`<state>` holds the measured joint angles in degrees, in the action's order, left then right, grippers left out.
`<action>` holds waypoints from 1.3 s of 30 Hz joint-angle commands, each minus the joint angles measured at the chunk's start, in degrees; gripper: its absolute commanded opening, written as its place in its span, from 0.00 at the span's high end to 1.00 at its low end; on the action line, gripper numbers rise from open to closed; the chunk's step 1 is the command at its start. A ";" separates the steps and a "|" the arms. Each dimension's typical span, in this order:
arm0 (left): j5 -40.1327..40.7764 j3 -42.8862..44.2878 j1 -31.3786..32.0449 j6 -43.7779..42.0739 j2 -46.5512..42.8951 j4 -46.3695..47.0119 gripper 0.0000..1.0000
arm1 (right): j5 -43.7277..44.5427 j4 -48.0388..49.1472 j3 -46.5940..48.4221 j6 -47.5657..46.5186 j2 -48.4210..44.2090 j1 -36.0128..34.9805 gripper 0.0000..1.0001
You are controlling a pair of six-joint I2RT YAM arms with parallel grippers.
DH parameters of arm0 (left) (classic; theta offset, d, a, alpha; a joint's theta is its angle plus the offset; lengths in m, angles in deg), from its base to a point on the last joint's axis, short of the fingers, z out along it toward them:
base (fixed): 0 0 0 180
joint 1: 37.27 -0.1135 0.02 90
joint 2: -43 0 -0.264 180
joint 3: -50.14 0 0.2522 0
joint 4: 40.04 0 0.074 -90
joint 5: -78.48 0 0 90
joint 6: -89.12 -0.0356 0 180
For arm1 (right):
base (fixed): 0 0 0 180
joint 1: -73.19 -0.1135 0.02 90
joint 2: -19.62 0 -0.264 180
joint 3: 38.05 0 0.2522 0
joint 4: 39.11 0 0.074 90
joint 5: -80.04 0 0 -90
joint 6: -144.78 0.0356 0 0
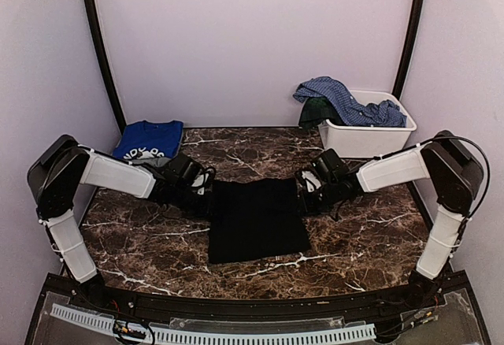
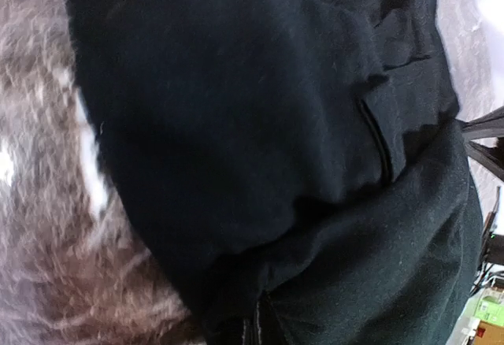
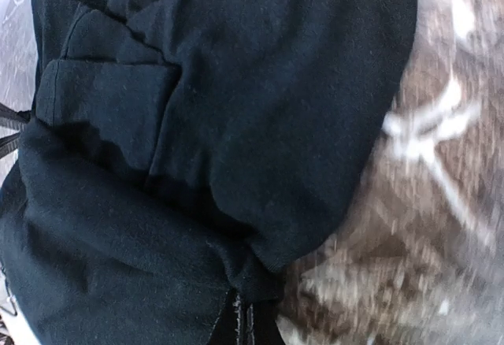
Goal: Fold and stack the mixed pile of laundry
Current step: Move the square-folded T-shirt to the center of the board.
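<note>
A large black garment is seen spread flat on the dark marbled surface, roughly in the middle between the two arms, with its far edge lying beyond the hands. The left hand is placed at the left side edge of the black garment, and the right hand at its right side edge. In the left wrist view the black cloth is seen bunched and drawn down into the left hand, whose dark fingers are pressed together on the fabric. The same is shown in the right wrist view, where folds of the black garment are gathered into the right hand, clamped on the cloth with no gap visible between the fingers. The rest of the black garment lies on the surface both beyond the hands and towards the arm bases. Beyond the black garment and to its right, a white bin is set, and a blue checked shirt is draped over its rim, with a dark green piece hanging just beside it. Beyond the black garment and to its left, a royal-blue printed tee is laid folded, close beside the left hand.
</note>
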<state>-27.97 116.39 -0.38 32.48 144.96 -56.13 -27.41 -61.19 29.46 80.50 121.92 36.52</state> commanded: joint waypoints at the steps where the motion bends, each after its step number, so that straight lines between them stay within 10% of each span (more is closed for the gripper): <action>1: 0.28 -3.03 -0.74 -1.15 0.74 2.91 1.00 | 3.41 1.83 -0.46 -1.46 3.31 0.37 1.00; 13: -1.17 -16.43 5.98 -1.30 -19.27 -2.69 0.99 | 0.14 -1.84 -16.97 8.25 -17.30 -10.81 1.00; 17: 2.68 -15.42 5.88 -2.52 -25.71 -7.93 0.76 | 5.11 -10.09 -16.84 9.04 -23.75 -10.56 0.98; 21: 6.91 -10.47 5.92 -7.98 -30.75 -11.68 0.48 | 6.36 -16.85 -11.85 4.99 -29.08 -9.24 0.52; 24: 5.81 -6.62 6.68 -16.77 -32.13 -10.56 0.41 | 4.63 -18.23 -6.83 0.00 -30.47 -6.15 0.38; 32: -2.44 0.75 12.96 -46.88 -22.22 -5.84 0.46 | -9.41 -16.05 10.76 -11.32 -14.74 -1.33 0.51; 39: -4.52 2.49 17.68 -56.27 -11.95 -1.34 0.58 | -23.27 -13.13 21.91 -14.25 0.86 -1.33 0.62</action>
<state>-29.79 117.43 15.48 -14.25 130.25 -59.95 -39.78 -76.42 47.43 69.24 117.59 35.17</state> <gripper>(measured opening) 0.414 0.415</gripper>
